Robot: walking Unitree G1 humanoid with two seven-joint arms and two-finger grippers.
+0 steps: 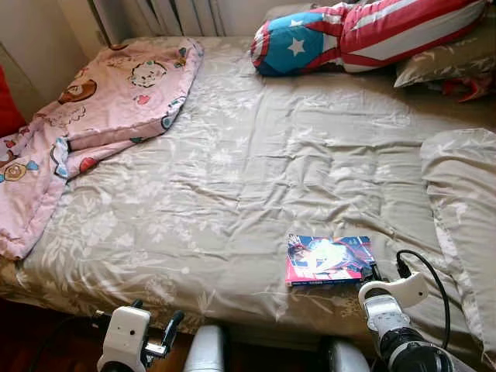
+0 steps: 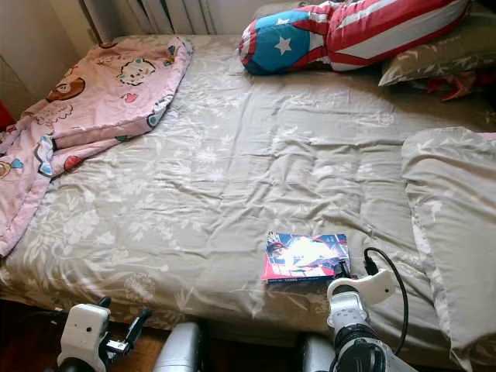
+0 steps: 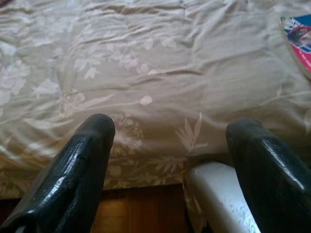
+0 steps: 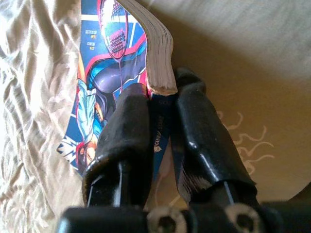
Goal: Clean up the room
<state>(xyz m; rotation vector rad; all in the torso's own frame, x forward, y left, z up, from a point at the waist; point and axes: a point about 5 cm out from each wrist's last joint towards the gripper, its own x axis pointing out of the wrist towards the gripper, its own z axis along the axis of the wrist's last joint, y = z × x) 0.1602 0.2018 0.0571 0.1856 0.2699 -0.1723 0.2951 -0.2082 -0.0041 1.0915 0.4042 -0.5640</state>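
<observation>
A: Where is the book [image 1: 329, 260] now, and why is it held like this?

B: It lies on the bed [image 1: 256, 178], near the front edge, at about 5 o'clock from the middle of the sheet. The right gripper [image 4: 163, 109] is closed on its corner. In the right wrist view the two fingers [image 4: 124, 131] pinch the cover and some pages between them, and the pages bend up a little above the fingers. I think a thin flat book on soft cloth gives no other place to take it, so the corner is the only good hold.

A: And the left gripper [image 3: 167, 145]?

B: Its fingers stand apart and hold nothing. It hangs low in front of the bed edge, at 7 o'clock in the head view. It looks idle to me.

A: What else waits for tidying?

B: A pink blanket [image 1: 85, 124] is crumpled at 10 o'clock and hangs over the side of the bed. A pillow with stars and stripes [image 1: 364, 35] is at 1 o'clock, and a beige pillow [image 1: 465, 217] lies at 3 o'clock.

A: Is there a risk?

B: Perhaps. A grip on only one corner can let the book sag or slip when it is lifted, so a slow lift seems wise
</observation>
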